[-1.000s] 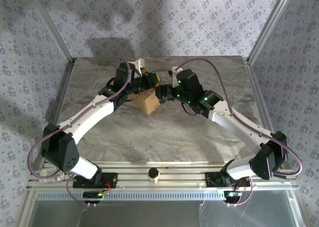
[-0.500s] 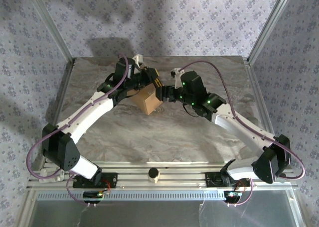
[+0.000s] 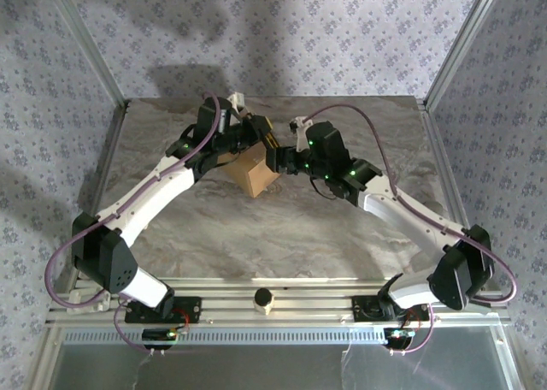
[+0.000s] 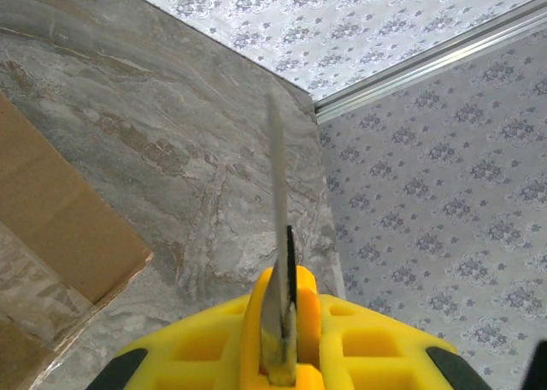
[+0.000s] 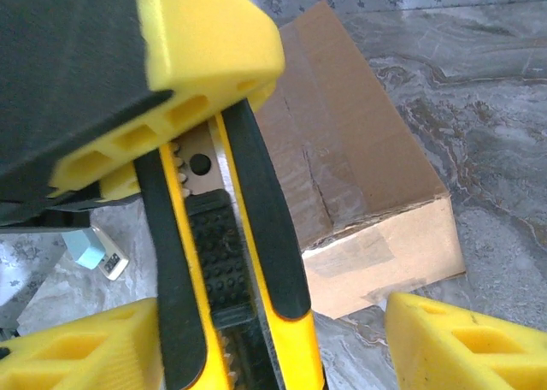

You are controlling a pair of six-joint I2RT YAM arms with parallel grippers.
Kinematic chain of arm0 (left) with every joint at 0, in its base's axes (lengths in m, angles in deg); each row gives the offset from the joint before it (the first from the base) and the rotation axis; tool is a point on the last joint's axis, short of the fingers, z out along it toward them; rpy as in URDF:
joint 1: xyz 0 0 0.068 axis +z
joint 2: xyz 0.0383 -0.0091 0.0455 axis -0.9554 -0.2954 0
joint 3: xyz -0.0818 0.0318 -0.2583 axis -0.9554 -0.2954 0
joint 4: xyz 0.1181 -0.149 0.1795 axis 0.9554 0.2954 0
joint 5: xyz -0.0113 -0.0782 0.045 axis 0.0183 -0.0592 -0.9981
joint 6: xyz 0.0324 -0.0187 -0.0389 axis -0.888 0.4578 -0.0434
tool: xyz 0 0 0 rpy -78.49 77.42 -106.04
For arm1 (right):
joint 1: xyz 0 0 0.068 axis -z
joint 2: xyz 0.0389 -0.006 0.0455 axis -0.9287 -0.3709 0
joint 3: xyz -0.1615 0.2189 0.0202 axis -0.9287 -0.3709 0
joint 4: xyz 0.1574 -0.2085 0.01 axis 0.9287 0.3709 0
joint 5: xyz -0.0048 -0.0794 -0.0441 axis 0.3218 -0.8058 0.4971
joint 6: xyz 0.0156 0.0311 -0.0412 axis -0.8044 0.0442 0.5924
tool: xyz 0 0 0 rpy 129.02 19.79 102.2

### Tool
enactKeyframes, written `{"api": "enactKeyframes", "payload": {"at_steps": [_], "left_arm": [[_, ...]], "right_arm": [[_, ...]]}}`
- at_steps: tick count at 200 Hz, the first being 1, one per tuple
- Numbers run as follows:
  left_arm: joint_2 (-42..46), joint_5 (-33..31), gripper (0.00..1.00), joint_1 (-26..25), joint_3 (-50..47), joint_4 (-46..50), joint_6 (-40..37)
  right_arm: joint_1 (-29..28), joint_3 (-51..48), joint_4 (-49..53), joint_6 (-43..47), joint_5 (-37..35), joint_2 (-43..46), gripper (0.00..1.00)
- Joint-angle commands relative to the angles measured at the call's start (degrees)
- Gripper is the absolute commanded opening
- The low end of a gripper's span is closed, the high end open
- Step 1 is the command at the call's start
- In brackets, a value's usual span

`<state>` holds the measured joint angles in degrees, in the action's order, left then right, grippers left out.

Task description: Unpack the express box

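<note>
Grey marbled table [image 3: 256, 227] fills the floor of a little booth with flowery wallpaper [image 3: 282, 39] on its walls. On the far middle of the table sits the express box [image 3: 254, 176], a brown cardboard box turned so one corner points at the arms. Its top flaps lie flat, and clear tape runs along the top [image 5: 359, 176]. Just beside the box, on its far side, is a yellow and black knife [image 5: 226, 236]. The left gripper [image 3: 252, 138] holds this knife, with its yellow foam fingers [image 4: 205, 343] pressed together on it, and the thin blade [image 4: 278, 202] sticks out past them over the table. I cannot tell if the blade touches the box. The right gripper [image 3: 278, 159] hangs close on the other side, its yellow fingers [image 5: 461, 339] wide apart, and the knife handle sits between them.
</note>
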<state>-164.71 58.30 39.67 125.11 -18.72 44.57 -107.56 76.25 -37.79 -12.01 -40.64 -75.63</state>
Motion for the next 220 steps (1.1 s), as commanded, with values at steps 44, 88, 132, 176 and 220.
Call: {"api": "enactKeyframes", "payload": {"at_steps": [44, 88, 132, 176, 220], "left_arm": [[-1.66, 1.45, 0.0, -1.04, 3.46, 0.12, 2.13], [-1.81, 1.49, 0.0, -1.04, 3.2, 0.47, 2.14], [-1.75, 1.58, 0.0, -1.04, 3.24, 0.39, 2.32], [-1.56, 1.9, 0.0, -1.1, 3.37, 0.23, 2.57], [-1.01, 1.88, 0.0, -1.06, 3.15, -0.01, 2.89]], "right_arm": [[0.53, 3.08, -0.04, 0.73, 0.22, -1.85, 0.61], [0.63, 3.24, -0.27, 0.82, -0.07, -1.73, 0.55], [0.78, 3.04, -0.44, 0.54, -0.51, -1.86, 0.47], [0.87, 2.95, -0.34, 0.17, -1.11, -1.88, 0.33], [1.01, 2.77, 0.38, 0.29, -1.56, -2.04, 0.08]]}}
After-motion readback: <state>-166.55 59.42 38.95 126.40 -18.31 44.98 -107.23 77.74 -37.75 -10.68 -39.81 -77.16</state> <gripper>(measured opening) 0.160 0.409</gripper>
